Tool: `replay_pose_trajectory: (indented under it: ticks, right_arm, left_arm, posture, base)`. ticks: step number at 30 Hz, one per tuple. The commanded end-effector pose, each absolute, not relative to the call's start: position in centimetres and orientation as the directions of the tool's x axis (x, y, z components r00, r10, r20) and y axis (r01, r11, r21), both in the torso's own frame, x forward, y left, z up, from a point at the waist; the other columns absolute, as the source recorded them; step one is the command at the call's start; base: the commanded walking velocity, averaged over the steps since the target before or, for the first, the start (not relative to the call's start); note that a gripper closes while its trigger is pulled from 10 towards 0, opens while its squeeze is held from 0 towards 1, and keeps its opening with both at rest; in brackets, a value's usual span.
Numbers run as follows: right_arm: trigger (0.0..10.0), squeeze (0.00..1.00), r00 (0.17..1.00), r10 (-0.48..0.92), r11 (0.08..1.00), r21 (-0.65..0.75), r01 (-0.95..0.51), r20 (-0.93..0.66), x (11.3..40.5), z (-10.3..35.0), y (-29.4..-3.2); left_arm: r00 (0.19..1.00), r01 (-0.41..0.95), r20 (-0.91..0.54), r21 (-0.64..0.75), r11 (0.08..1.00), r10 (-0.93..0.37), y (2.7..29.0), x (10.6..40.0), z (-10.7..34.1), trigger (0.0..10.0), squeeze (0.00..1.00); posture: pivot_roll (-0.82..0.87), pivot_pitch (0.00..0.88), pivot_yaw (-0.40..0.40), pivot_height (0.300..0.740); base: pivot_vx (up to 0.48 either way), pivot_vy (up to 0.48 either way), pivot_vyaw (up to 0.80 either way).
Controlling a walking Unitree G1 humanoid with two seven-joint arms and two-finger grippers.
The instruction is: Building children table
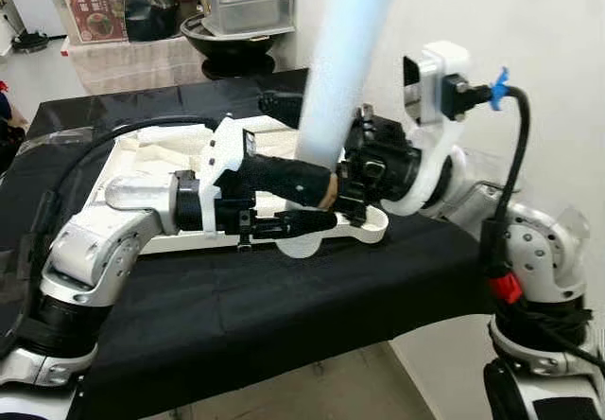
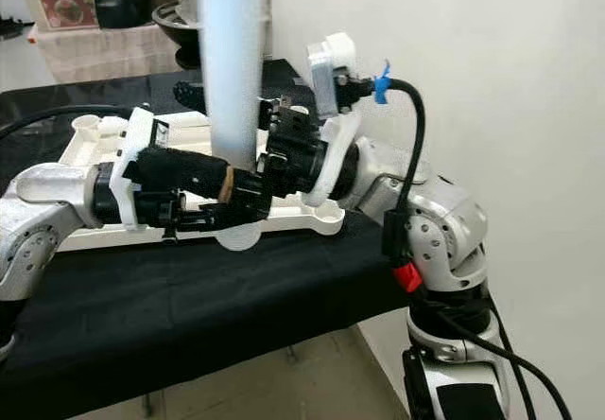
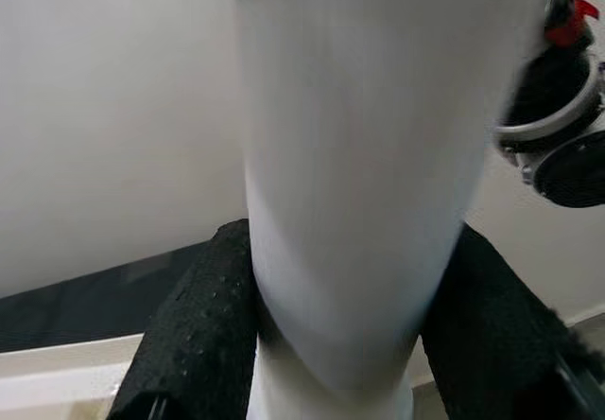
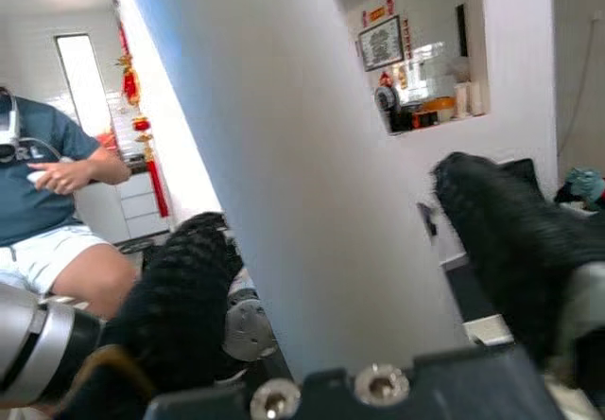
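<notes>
We see a black-draped table [image 1: 284, 297] carrying a white tabletop panel [image 1: 142, 169], apparently lying upside down.

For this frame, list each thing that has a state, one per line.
white table leg: upright, slightly tilted, held by the left gripper at the tabletop's corner
left gripper: jaws shut on the leg
right gripper: jaws open around the leg
white tabletop: lying underside up on the black table

A black cloth [image 1: 284, 316] covers the work table. Behind the black cloth, a low shelf [image 1: 132, 61] stands with a lace cover. On the shelf sit a red box [image 1: 95, 8], a dark bag [image 1: 151, 4], a black bowl [image 1: 227, 46] and a clear tub [image 1: 248, 6]. A white wall [image 1: 510, 23] rises just beside the cloth. A person [image 4: 47, 202] in a blue shirt and white shorts sits in the room.
</notes>
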State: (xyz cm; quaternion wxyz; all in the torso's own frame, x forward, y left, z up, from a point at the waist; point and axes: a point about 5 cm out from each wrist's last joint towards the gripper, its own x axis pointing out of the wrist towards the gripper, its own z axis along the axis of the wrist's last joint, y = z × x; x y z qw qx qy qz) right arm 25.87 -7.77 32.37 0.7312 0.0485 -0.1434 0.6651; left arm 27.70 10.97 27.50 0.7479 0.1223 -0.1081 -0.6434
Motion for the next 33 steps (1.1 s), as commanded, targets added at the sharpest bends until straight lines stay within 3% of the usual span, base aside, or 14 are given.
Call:
replay_pose_trajectory:
  ticks: [1,2,22,23,28,30,32,33]
  right_arm:
    - [1.8,0.0,0.058,0.966,0.088,-0.107,-0.99,0.253,25.8,32.1,-7.0]
    - [0.0,0.0,0.059,0.965,0.088,-0.105,-0.991,0.256,25.8,32.2,-7.0]
    - [0.0,0.0,0.145,0.956,0.176,-0.105,-0.979,0.255,26.6,32.2,-7.8]
    - [0.0,0.0,0.255,0.922,0.289,-0.079,-0.954,0.293,27.7,32.4,-8.4]
    - [0.0,0.0,0.294,0.906,0.329,-0.068,-0.942,0.306,28.1,32.5,-8.6]
    - [0.0,0.0,0.329,0.888,0.364,-0.055,-0.93,0.322,28.5,32.5,-8.8]
    - [0.0,0.0,0.42,0.832,0.456,-0.016,-0.89,0.363,29.3,32.7,-9.4]
    - [0.0,0.0,0.42,0.832,0.456,-0.016,-0.89,0.363,29.3,32.7,-9.4]
  left_arm:
    - [0.091,0.932,-0.003,0.352,0.084,-0.996,10.0,27.2,27.9,0.0,0.0]
    - [0.08,0.934,-0.01,0.351,0.072,-0.997,9.9,27.2,27.9,0.0,0.0]
    - [0.085,0.926,-0.027,0.372,0.069,-0.996,10.4,27.3,27.9,0.0,0.0]
    - [0.142,0.92,0.045,0.362,0.149,-0.989,10.9,27.8,28.6,10.0,1.0]
    - [0.162,0.921,0.076,0.347,0.179,-0.984,11.0,28.1,28.9,10.0,1.0]
    - [0.174,0.92,0.099,0.337,0.198,-0.98,11.3,28.1,29.2,10.0,1.0]
    - [0.196,0.919,0.188,0.307,0.247,-0.962,12.3,28.0,30.3,10.0,1.0]
    - [0.196,0.919,0.188,0.307,0.247,-0.962,12.3,28.0,30.3,10.0,1.0]
  posture:
    - [-0.08,0.032,-0.012,0.74]
    - [-0.08,0.032,-0.012,0.74]
    - [-0.08,0.032,-0.017,0.74]
    - [-0.08,0.033,-0.011,0.74]
    - [-0.08,0.033,-0.011,0.74]
    - [-0.08,0.035,-0.009,0.74]
    - [-0.08,0.042,-0.004,0.74]
    - [-0.08,0.042,-0.004,0.74]
  base:
    - [0.0,0.0,0.0]
    - [0.0,0.0,0.0]
    - [0.0,0.0,0.0]
    - [0.0,0.0,0.0]
    - [0.0,0.0,0.0]
    - [0.0,0.0,0.0]
    - [0.0,0.0,0.0]
    - [0.0,0.0,0.0]
